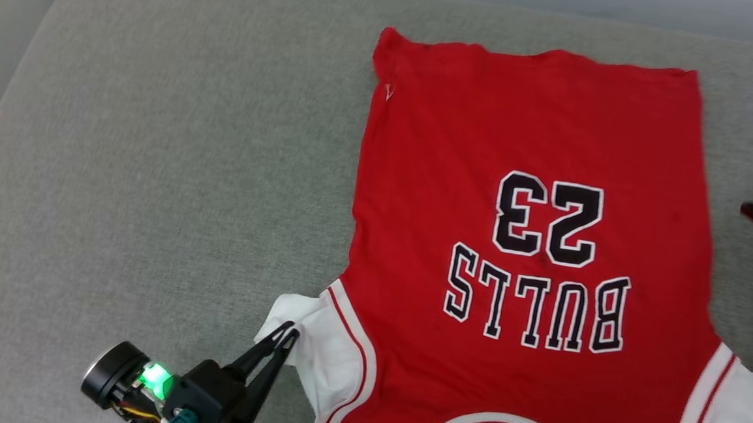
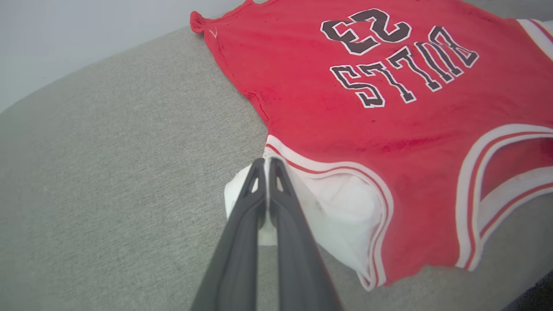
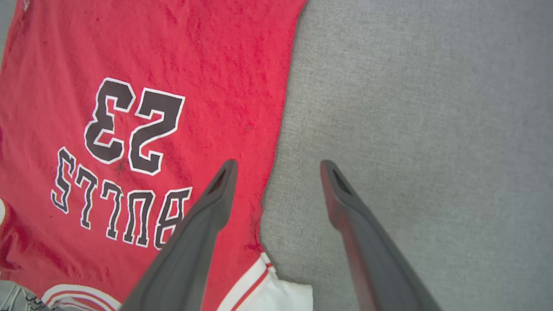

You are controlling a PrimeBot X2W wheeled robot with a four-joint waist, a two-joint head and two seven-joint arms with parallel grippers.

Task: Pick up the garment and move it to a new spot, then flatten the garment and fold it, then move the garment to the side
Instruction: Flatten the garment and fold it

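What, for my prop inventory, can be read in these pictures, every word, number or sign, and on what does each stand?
"BULLS": black, white-edged letters on the chest of the red garment, upside down in the head view.
"23": same lettering style, on the garment next to that word, on its hem side.
Small white mark near the garment's hem corner: too small to read.

A counter [image 1: 156, 178] covered in grey woven fabric, lightly flecked, has a rounded corner at the far left in the head view. Beyond its edge is a pale, blurred background [image 2: 65, 34], too soft to identify.
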